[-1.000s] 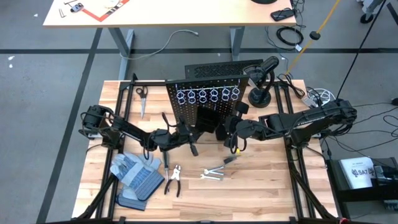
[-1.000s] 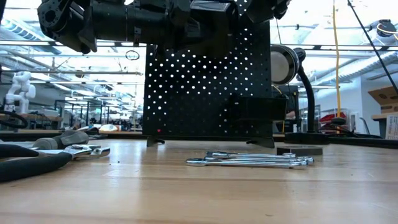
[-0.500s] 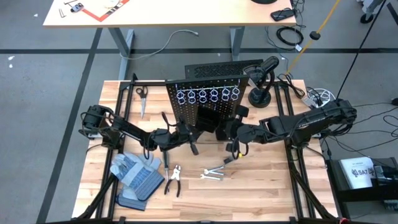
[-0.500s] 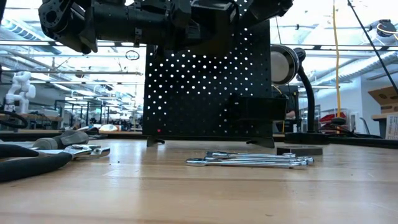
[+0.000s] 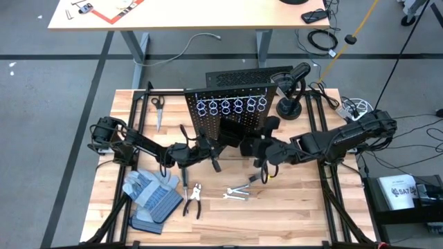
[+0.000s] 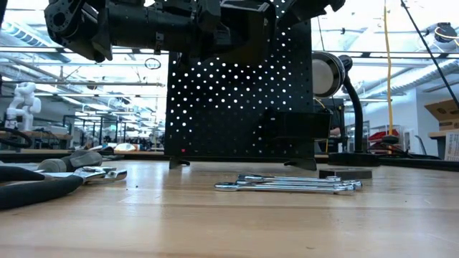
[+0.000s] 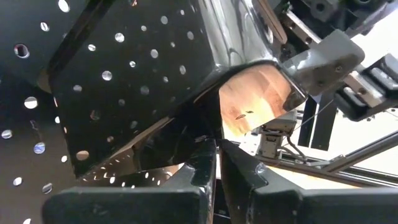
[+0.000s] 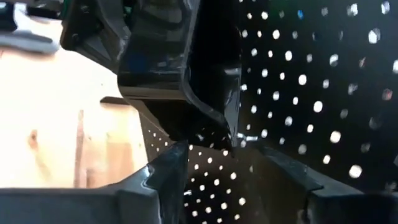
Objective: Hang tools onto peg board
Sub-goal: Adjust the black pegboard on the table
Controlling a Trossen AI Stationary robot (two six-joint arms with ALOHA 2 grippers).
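Facing peg board [image 5: 228,114]: both claws; wrenches [image 5: 239,193] behind, apart.

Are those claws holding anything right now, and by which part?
Right claw is open and empty. Left claw is shut beside a black bin on the peg board; whether it holds anything cannot be told.

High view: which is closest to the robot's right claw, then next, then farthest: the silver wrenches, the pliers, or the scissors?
Counting from the right claw:
1. Silver wrenches, on the table just in front of it.
2. Pliers, farther toward the left arm's side, beside the gloves.
3. Scissors, at the far left corner, beside the peg board.
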